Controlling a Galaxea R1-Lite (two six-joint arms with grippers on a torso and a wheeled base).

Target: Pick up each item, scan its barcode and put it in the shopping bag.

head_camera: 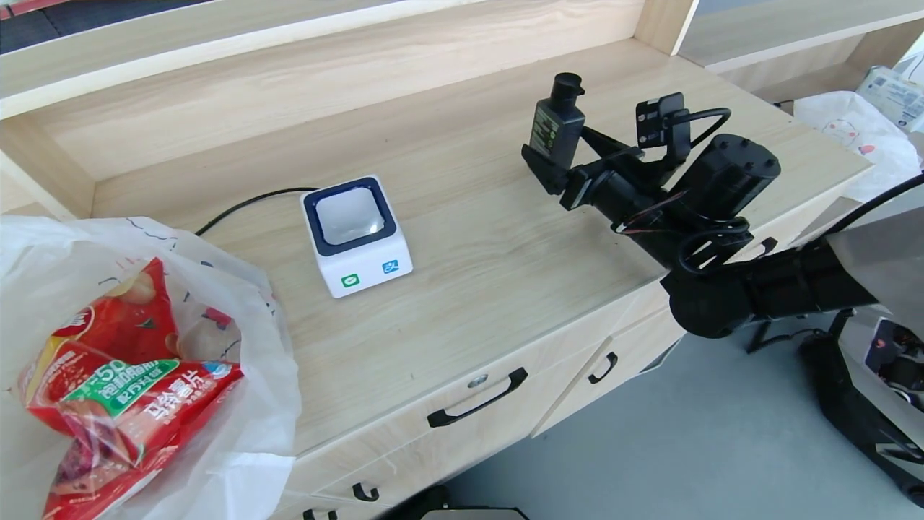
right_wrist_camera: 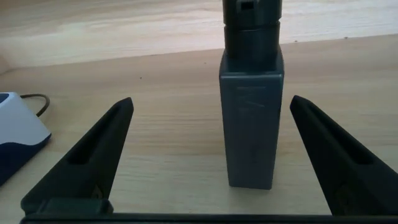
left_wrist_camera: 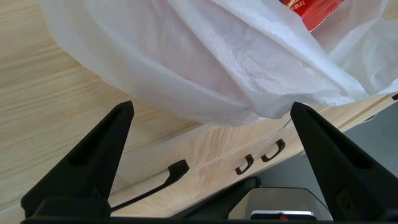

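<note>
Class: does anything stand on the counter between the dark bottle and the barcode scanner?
Nothing visible does. Bare wooden counter lies between the dark bottle and the scanner; its black cable leaves on the side away from the bottle.

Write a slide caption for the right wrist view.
Dark bottle upright on the wooden counter, between the right gripper's open jaws, untouched; scanner nearby.

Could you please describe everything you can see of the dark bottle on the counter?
The dark grey, square-sided plastic bottle has a black round cap and a printed label on one face. It stands upright on the pale wooden counter, between the fingers of the open right pincer, which do not touch it.
</note>
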